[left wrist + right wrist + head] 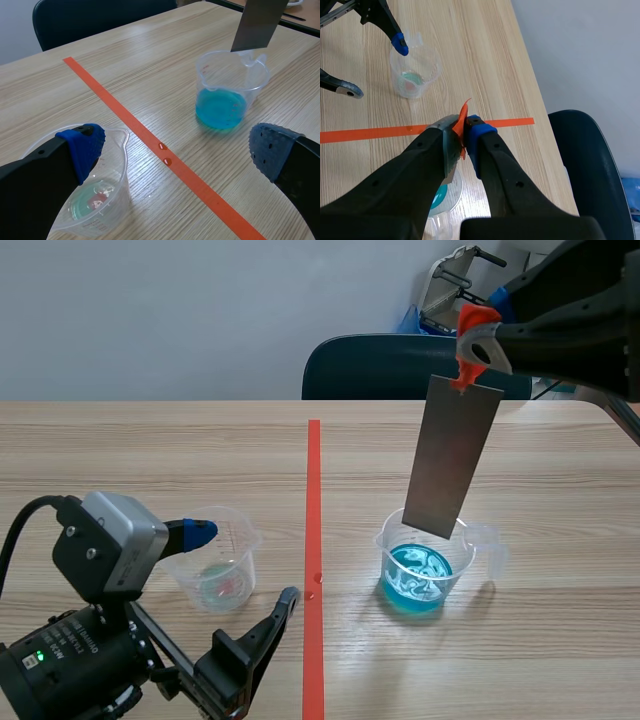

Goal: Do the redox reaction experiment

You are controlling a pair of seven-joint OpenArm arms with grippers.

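Your right jaws clench the flat grey metal strip (452, 455), hanging near upright, lower end over the clear blue-liquid beaker (425, 575); left jaws released.

I am holding the left pincer (244, 564) low at near left, fingers spread wide; my right pincer (472, 352) is hanging high at far right, pinching a metal strip (452, 455).

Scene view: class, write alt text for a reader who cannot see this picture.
The right end effector holds a grey metal strip above a cup of blue liquid on a wooden table. Across an orange tape line, the left end effector sits open at a nearly empty clear cup.
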